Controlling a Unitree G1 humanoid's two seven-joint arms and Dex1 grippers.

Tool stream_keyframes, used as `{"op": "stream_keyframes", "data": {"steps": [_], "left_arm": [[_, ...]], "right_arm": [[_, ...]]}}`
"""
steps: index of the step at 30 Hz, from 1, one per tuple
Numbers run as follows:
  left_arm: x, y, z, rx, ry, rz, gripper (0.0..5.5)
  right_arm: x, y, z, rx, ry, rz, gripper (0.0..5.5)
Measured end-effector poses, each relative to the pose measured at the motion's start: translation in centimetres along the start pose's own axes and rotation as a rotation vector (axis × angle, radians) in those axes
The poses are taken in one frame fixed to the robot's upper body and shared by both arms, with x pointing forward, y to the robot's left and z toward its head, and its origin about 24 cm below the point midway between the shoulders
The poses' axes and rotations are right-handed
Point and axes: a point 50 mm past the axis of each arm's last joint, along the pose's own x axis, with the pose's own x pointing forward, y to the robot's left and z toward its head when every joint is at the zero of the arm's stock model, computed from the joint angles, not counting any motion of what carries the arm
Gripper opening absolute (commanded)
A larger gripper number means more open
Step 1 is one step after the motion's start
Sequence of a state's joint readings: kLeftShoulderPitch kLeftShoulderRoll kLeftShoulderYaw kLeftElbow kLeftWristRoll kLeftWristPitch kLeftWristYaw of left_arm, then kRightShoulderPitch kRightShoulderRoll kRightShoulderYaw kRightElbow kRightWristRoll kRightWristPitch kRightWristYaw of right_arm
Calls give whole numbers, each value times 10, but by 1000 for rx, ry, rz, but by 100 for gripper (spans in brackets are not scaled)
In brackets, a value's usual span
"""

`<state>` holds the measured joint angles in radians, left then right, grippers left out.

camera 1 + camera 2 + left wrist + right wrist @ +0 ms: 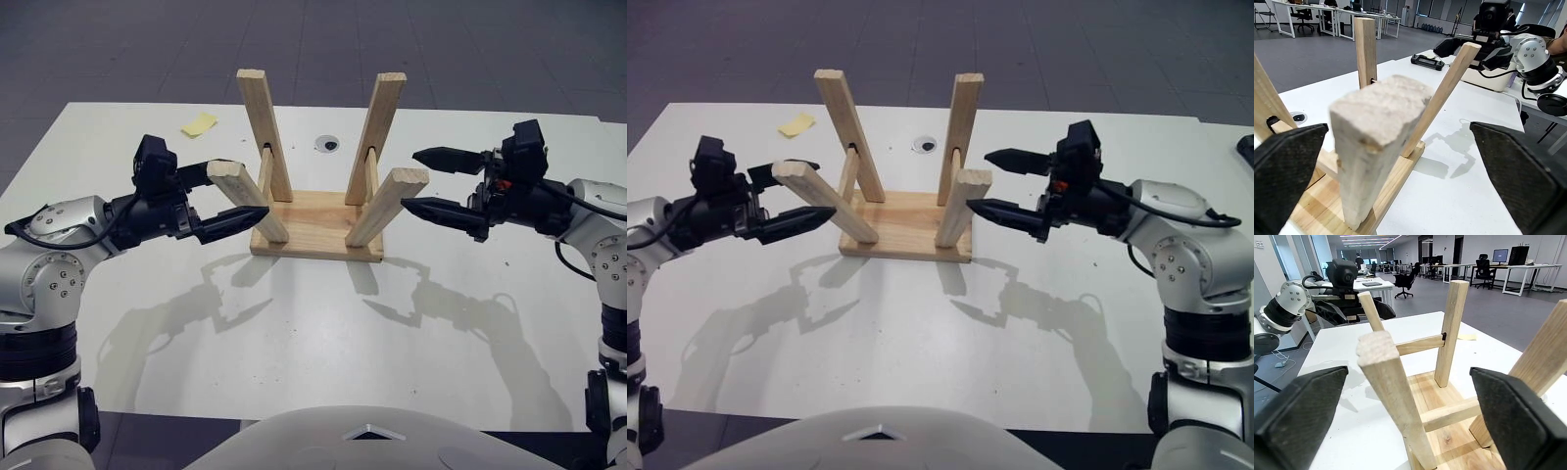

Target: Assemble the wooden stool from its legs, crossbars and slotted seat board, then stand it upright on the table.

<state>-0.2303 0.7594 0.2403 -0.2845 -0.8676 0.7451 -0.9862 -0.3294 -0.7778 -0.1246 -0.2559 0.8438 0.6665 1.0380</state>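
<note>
Table (294,333) first: near its far middle we see the stool (318,186) lying upside down, slotted seat board (313,233) flat on the white top and four legs splaying upward. The crossbars (1420,344) sit seated between the leg pairs, so we judge assembly done and the step in hand to be turning the stool onto its feet. The left gripper (245,186) has its claw spread around the near left leg (257,217), not pinching it; the right gripper (409,179) is likewise spread just beside the near right leg (377,217). Next, we think both claws must close on those legs together, lift, and rotate evenly, or the joints may twist loose.
</note>
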Motion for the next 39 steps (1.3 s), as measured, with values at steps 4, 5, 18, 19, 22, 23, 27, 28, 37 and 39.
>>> {"op": "stream_keyframes", "data": {"steps": [4,5,18,19,22,23,27,28,37,39], "left_arm": [[-4,3,1,-12,-24,14,419],[-5,3,1,-17,-32,12,400],[-7,4,-3,-51,-62,24,206],[-7,4,-3,-51,-63,24,206],[-7,5,-2,-57,-65,26,206],[-7,5,1,-66,-67,24,206],[-3,1,13,-137,-74,-24,201],[-1,0,19,-157,-65,-43,196],[43,57,54,-442,-64,2,170],[49,73,52,-481,-67,44,166]], "right_arm": [[2,0,-2,2,2,7,325],[3,0,-3,5,-1,11,308],[9,2,-5,3,-5,18,138],[9,2,-5,6,-4,15,138],[11,2,-2,30,10,6,138],[12,3,2,50,23,6,138],[10,9,21,139,87,29,138],[10,9,29,170,102,32,137],[43,-46,68,529,147,-111,136],[54,-60,65,600,149,-138,136]]}}
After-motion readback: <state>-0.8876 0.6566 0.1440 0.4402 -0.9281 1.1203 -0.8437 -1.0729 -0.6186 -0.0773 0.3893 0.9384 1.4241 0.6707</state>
